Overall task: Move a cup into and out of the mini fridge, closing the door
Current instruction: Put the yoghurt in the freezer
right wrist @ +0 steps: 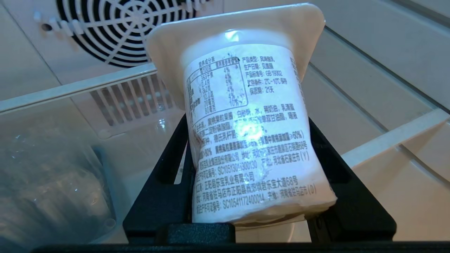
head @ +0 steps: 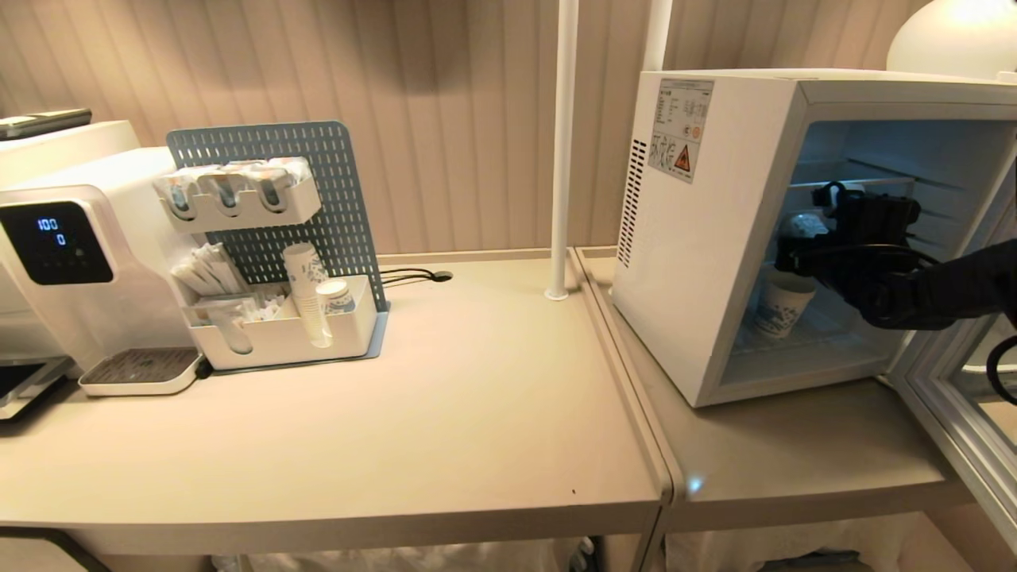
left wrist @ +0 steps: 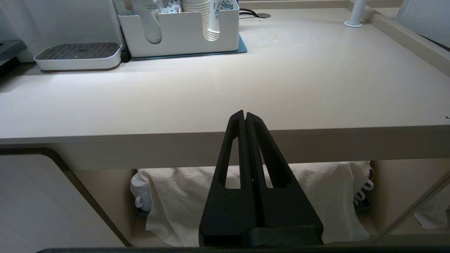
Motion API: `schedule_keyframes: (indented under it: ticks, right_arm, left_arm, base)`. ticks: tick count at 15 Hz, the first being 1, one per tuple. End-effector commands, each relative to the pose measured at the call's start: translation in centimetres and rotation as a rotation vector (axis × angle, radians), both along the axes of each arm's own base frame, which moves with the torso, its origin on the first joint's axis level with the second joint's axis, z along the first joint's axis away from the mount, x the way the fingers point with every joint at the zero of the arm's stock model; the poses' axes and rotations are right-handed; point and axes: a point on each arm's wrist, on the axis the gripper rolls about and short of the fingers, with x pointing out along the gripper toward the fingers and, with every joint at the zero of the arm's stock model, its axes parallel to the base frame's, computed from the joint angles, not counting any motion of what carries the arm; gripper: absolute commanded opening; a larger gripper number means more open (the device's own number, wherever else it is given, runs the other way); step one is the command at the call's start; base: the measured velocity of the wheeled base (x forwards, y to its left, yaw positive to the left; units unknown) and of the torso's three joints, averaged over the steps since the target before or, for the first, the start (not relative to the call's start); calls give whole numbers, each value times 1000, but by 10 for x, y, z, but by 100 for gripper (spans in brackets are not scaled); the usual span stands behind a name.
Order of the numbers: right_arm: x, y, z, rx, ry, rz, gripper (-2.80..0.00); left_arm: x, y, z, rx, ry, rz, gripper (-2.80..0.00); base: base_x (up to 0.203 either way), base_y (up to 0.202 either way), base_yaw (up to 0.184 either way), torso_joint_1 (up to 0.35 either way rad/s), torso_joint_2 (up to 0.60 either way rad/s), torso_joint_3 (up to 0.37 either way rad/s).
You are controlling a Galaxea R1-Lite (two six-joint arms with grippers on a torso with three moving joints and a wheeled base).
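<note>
The mini fridge stands on the right table with its door swung wide open to the right. My right gripper reaches inside it at mid height, shut on the small white cup with dense printed text. The cup lies tilted between the fingers, its wide rim pointing towards the rear fan. From the head view only a pale bit of the cup shows beyond the black hand. My left gripper is shut and empty, parked low before the table's front edge.
A taller paper cup with blue pattern stands on the fridge's lower shelf below my hand. A clear plastic container sits beside the gripper. On the left table are a water dispenser, a pegboard organiser with stacked cups, and a white pole.
</note>
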Motion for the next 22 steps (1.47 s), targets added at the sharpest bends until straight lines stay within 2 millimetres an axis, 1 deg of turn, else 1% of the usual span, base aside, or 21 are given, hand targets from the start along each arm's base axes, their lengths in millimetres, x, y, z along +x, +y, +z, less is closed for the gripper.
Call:
schedule_keyframes:
  ticks: [1,4,5,8,11,14,15,22]
  right_arm:
    - [12,-2,-16,0,16,-7,-280]
    - [16,-2,-19,-1,30,-16,-280]
    - [15,-2,-20,-5,32,-20,0]
    - [12,-3,-21,-5,38,-21,0]
    - [4,-7,-16,1,42,-27,0]
    - [-15,-4,-9,11,60,-7,0]
    - [-20,-3,-5,7,40,3,0]
    - [-31,-2,-2,4,39,7,0]
  left_arm:
    - [0,0,-1,0,2,1,-280]
    - [0,0,0,1,3,1,-280]
    - [0,0,-1,1,5,1,-280]
    - [0,0,-1,1,3,1,-280]
    - [0,0,-1,1,3,-1,-280]
    - [0,0,0,1,2,-1,-280]
    - [0,0,0,3,2,-1,-280]
    - [0,0,0,1,0,-1,-280]
  base:
    - [0,0,0,0,0,0]
    - [0,0,0,0,0,0]
    - [0,0,0,0,0,0]
    - [0,0,0,0,0,0]
    - [0,0,0,0,0,0]
    - [0,0,0,0,0,0]
    - [0,0,0,0,0,0]
    - [0,0,0,0,0,0]
